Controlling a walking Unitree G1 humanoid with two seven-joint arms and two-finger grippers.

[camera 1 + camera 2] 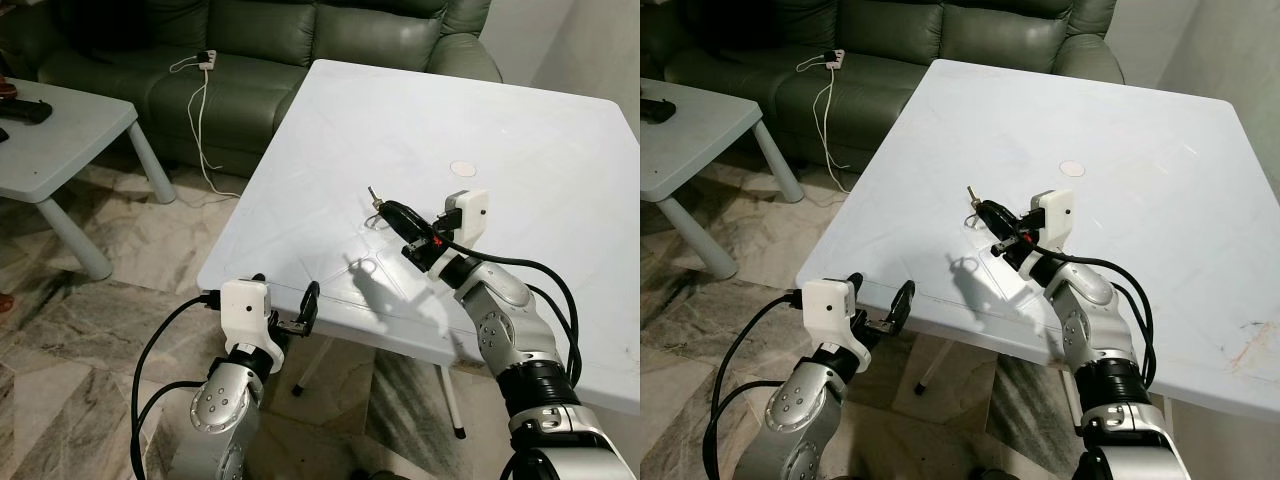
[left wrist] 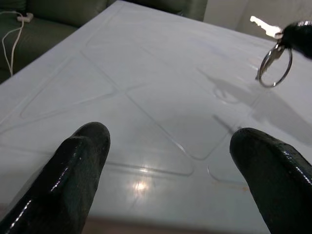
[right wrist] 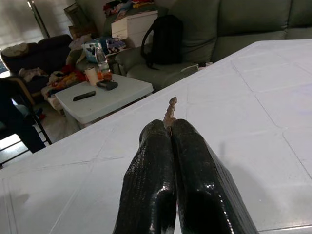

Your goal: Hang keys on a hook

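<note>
My right gripper is shut on the keys, holding them a little above the middle of the white table. A silver key sticks out past the closed fingertips, and the key ring hangs below them. The keys' shadow falls on the tabletop underneath. My left gripper stands open at the table's near left edge, its fingers wide apart with nothing between them.
A dark green sofa stands beyond the table, with a white cable and charger on its seat. A low white side table is at the left. The marble floor lies below. A small round mark sits on the tabletop.
</note>
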